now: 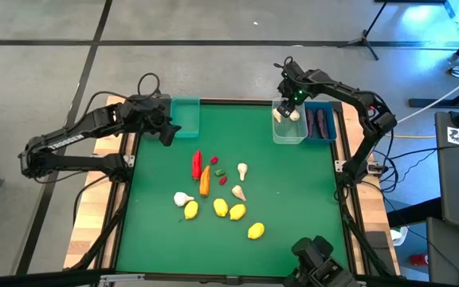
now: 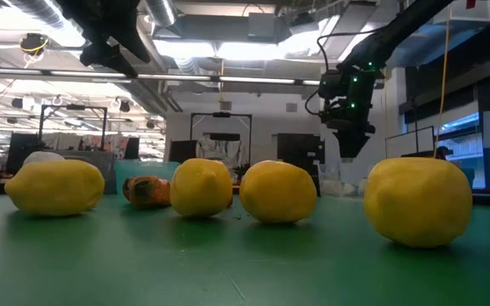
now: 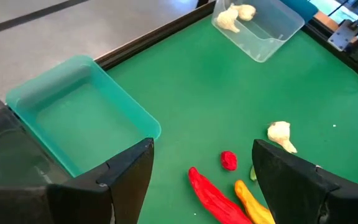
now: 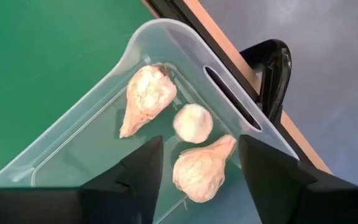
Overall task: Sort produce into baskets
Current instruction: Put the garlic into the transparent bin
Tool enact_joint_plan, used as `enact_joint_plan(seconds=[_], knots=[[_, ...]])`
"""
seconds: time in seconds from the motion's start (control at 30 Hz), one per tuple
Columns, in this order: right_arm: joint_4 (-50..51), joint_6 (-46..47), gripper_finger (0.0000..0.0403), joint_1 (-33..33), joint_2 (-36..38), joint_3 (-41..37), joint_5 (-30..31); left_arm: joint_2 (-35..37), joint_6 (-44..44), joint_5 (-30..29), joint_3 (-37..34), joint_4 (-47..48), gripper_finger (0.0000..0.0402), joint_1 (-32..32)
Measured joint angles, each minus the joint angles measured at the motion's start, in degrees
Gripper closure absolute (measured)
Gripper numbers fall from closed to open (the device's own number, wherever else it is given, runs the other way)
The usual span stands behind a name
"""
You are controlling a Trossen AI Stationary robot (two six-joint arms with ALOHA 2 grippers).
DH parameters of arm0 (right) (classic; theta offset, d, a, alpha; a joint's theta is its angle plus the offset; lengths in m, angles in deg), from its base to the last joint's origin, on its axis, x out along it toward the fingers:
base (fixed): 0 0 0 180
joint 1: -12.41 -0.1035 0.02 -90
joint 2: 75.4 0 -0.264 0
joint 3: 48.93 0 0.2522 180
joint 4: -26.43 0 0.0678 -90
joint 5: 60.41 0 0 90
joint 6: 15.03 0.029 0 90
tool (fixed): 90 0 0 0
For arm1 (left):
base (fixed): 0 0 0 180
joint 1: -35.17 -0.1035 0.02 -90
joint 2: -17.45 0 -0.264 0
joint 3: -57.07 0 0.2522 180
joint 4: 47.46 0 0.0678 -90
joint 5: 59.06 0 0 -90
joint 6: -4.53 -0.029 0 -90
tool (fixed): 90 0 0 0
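The left gripper point(image 1: 168, 130) hung open beside the translucent teal plastic bin point(image 1: 186, 116), nearer than the other arm to the long red pepper point(image 1: 197, 164) and orange carrot point(image 1: 205, 181) lying lengthwise mid-mat. Three white garlic bulbs point(image 4: 146, 98) lay in the clear plastic bin point(image 1: 289, 131) under the parted right gripper point(image 1: 288, 105), nothing between its fingers.

Clear glossy plastic bin point(image 4: 104, 118), matt green table mat point(image 1: 269, 191), rough-skinned lemons point(image 2: 419, 200)
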Motion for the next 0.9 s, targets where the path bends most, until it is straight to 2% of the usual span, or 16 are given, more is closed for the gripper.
enact_joint_plan(seconds=[0.2,0.53,0.77,0.9], knots=[[0.30,-0.05,0.0181,-0.03,0.03,0.00,-0.48,-1.66,0.59,-0.06,-0.02,0.11,0.0135,0.00],[5.30,0.77,0.0180,-2.54,3.52,3.97,-12.02,-5.32,0.31,-0.04,-0.02,-0.07,0.0135,0.11],[5.29,0.79,0.0180,-11.80,6.14,4.39,-19.33,-5.59,-1.91,1.81,-0.02,-2.13,0.0135,0.11],[3.25,2.41,0.0180,-20.95,5.85,4.39,-18.65,-5.50,-2.60,3.83,-0.02,-3.14,0.0135,0.13]])
